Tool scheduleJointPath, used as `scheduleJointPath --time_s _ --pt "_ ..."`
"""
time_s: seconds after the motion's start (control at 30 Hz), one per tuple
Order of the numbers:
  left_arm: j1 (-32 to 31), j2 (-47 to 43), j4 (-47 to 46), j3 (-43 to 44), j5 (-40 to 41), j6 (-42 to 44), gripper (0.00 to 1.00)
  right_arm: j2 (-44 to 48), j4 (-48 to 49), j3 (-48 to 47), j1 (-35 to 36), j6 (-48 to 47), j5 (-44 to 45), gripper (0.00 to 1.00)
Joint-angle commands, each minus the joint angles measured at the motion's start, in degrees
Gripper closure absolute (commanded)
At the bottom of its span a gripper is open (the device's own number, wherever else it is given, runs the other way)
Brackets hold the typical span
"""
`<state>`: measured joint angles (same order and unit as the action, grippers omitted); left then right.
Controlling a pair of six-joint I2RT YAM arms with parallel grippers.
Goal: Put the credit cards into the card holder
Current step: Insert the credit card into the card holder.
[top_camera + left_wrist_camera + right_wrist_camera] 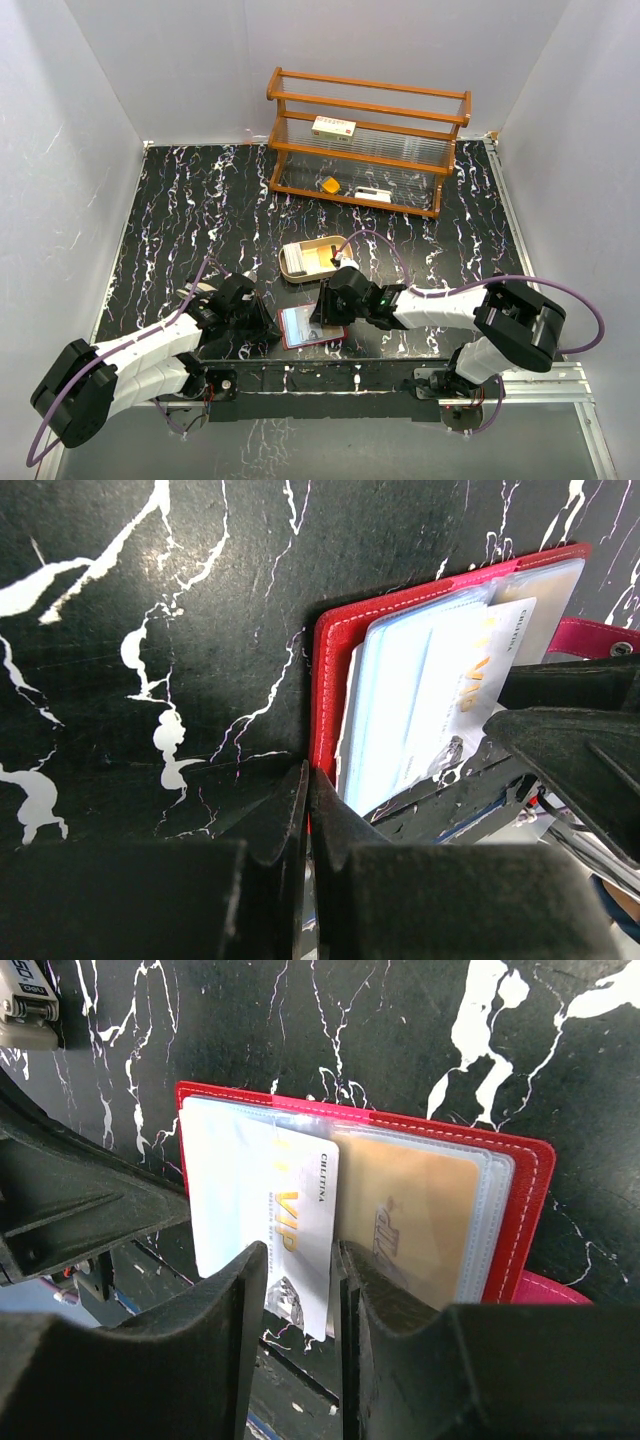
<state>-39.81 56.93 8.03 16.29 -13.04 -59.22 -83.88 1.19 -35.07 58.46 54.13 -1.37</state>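
Jaws parted on the right end effector (300, 1258), white VIP card (297, 1195) between them, sticking out of the card holder (527, 1200); left end effector (306, 783) closed beside it.

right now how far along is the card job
Done: a tan card sits in a pocket of the open red card holder. In hand: the white card is partway in, between the right end effector's open jaws. Left: push it home; the tray seems to hold more.
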Motion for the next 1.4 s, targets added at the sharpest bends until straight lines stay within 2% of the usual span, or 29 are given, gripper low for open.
scheduleJointPath --time_s 0.0,0.43,0.9,0.93,1.0,1.07,1.37 --pt "0.09 0.29 1.52 -1.34 -0.19 0.08 1.0 -0.3 -2.07 -1.47 0.49 -0.67 1.05 0.68" --pt "0.09 0.43 0.64 -1.45 -0.66 -0.02 1.0 -3.32 -0.85 -4.68 2.09 -1.07 -1.83 0.63" --pt "0.09 0.86 -0.69 -1.77 -1.41 -0.34 1.0 -0.92 -2.27 -3.69 2.36 -1.08 -0.36 0.56" --pt "0.09 1.08 -0.91 -1.86 -1.52 -0.42 1.0 -1.19 -1.99 -3.81 2.36 -1.19 -0.76 0.57" --pt "0.09 1.28 -1.35 -1.95 -1.84 -0.49 1.0 -1.93 -0.77 -4.11 2.36 -1.79 -2.47 0.7" --pt "0.09 1.44 -1.72 -1.97 -2.06 -0.6 1.0 -2.73 1.5 -4.13 2.45 -2.17 -4.37 0.75" --pt "0.09 0.93 -1.09 -1.65 -1.46 -0.51 1.0 -4.17 1.08 -5.86 3.06 -2.45 -4.99 0.66"
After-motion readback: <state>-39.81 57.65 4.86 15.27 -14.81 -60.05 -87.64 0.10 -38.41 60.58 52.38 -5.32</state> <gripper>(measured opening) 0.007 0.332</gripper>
